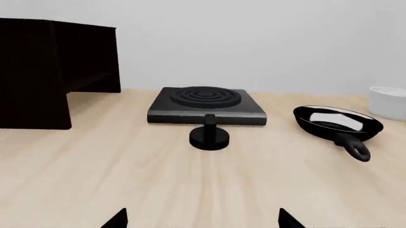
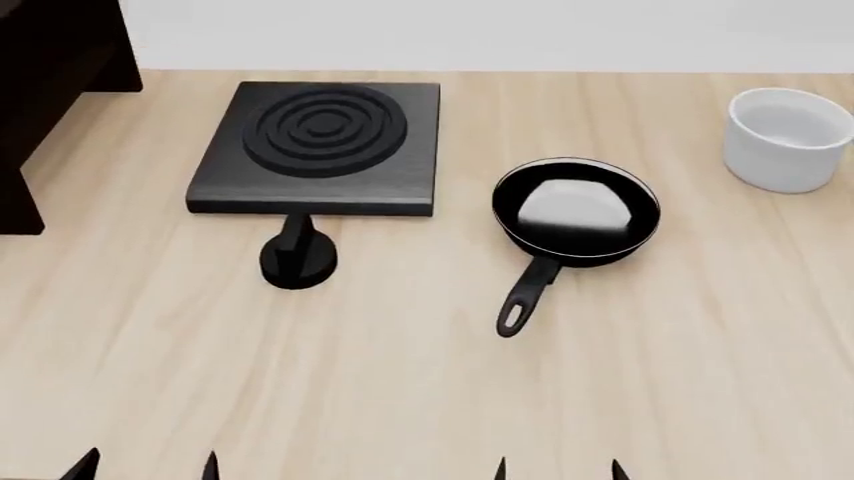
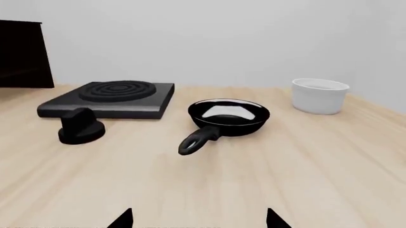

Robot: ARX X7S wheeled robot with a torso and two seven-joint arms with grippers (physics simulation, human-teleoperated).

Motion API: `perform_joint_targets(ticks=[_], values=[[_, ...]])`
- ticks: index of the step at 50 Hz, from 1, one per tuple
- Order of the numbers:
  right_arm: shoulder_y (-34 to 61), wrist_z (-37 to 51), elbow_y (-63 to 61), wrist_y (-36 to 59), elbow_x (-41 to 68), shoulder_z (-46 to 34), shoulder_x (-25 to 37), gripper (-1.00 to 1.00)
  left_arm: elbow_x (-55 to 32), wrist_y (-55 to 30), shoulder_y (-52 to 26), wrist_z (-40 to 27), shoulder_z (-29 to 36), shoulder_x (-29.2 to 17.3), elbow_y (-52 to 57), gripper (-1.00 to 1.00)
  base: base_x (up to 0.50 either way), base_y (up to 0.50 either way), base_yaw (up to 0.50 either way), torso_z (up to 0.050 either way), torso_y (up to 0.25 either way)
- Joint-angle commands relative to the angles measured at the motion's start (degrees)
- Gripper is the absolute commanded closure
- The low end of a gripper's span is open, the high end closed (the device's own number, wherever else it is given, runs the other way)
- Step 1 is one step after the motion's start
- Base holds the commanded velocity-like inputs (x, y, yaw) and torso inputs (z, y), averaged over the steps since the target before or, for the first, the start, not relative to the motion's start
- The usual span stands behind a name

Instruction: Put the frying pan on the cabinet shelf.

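Observation:
The frying pan (image 2: 575,211) is a small glossy black pan with a pale patch inside, sitting on the wooden table right of centre, its handle (image 2: 525,297) pointing toward me. It also shows in the left wrist view (image 1: 337,122) and the right wrist view (image 3: 229,115). The cabinet shelf (image 2: 54,70) is a dark wooden block at the far left, also seen in the left wrist view (image 1: 51,66). My left gripper (image 2: 147,467) and right gripper (image 2: 558,469) are both open and empty at the near edge, well short of the pan. Only their fingertips show.
A black square burner plate (image 2: 320,145) with concentric rings lies left of the pan. A black knob (image 2: 298,258) stands in front of it. A white round bowl (image 2: 789,137) sits at the far right. A pale wall runs behind the table.

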Motion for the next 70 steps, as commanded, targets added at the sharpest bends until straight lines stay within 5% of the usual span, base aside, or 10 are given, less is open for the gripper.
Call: perform_joint_targets(ticks=[1,28,30,60,70], values=[[0.0,1.0,0.1,-0.1,0.5,-1.0,0.8,-1.00,-0.5,-0.2,0.1,-0.7,1.3,-0.9,0.3,-1.00,0.00,0.00,0.00,0.050,0.000],[0.0,2.8,-0.5,-0.9,2.2,-1.9,1.9,-1.00,-4.2,-4.4,-0.3,-2.7,2.1,-1.8,2.4,-1.00,0.00,0.00,0.00,0.027,0.000],[-0.5,-3.3,0.2,-1.2,-3.5,4.4,-3.6,-1.00,-0.6,-5.9,0.2,2.9,-3.4,3.1,3.2,-1.00,0.00,0.00,0.00,0.000,0.000],[-0.8,0.7,-5.3,4.1,1.4,1.9,0.4,-1.00,1.8,-8.4,0.7,-1.6,2.1,-0.7,6.5,-1.00,0.00,0.00,0.00,0.000,0.000],[-0.5,2.1,-21.3,16.9,4.0,3.2,3.4,-1.00,-2.3,-20.1,1.4,-1.8,-0.1,-3.9,21.5,-1.00,0.00,0.00,0.00,0.000,0.000]])
